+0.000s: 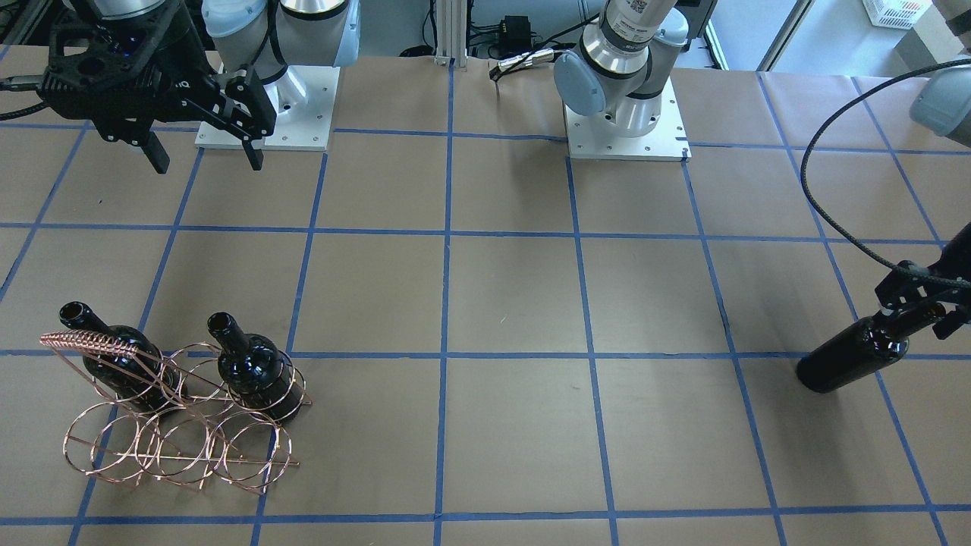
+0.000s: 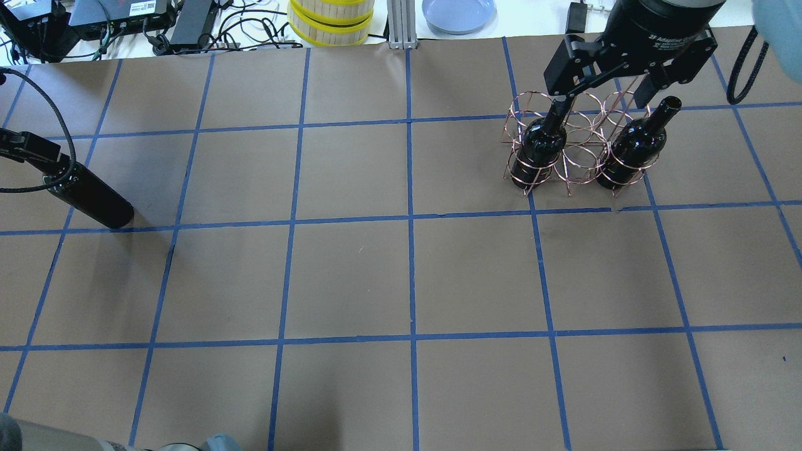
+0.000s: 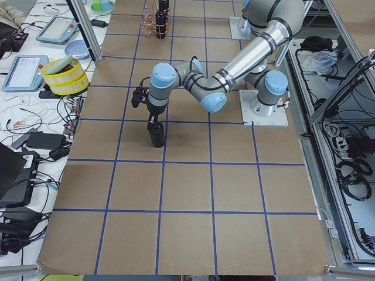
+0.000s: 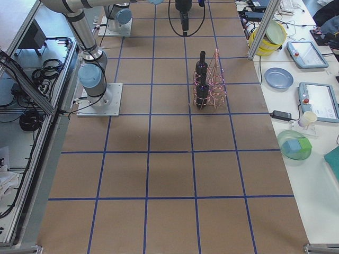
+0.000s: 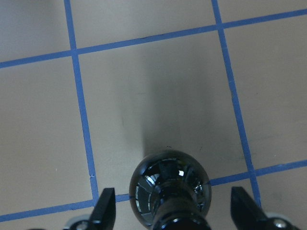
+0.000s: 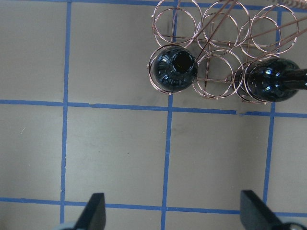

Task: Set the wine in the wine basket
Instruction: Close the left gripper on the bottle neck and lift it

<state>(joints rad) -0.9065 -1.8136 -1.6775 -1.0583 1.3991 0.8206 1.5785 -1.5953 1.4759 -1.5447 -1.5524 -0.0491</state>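
The copper wire wine basket (image 1: 182, 432) stands at the table's far right, seen from overhead (image 2: 579, 150). Two black wine bottles (image 1: 121, 356) (image 1: 254, 368) stand upright in its rings; the right wrist view shows them from above (image 6: 173, 69) (image 6: 271, 79). My right gripper (image 2: 601, 103) hovers open and empty above the basket. A third wine bottle (image 2: 91, 197) stands on the table at the far left. My left gripper (image 1: 918, 303) is at its neck. In the left wrist view the fingers (image 5: 106, 208) stand wide apart either side of the bottle (image 5: 168, 191), not touching it.
The two arm bases (image 1: 626, 114) (image 1: 265, 114) sit at the robot's table edge. Beyond the far edge are a yellow-rimmed round stack (image 2: 331, 22), a blue plate (image 2: 457, 12) and cables. The left arm's cable (image 1: 827, 205) loops above the table.
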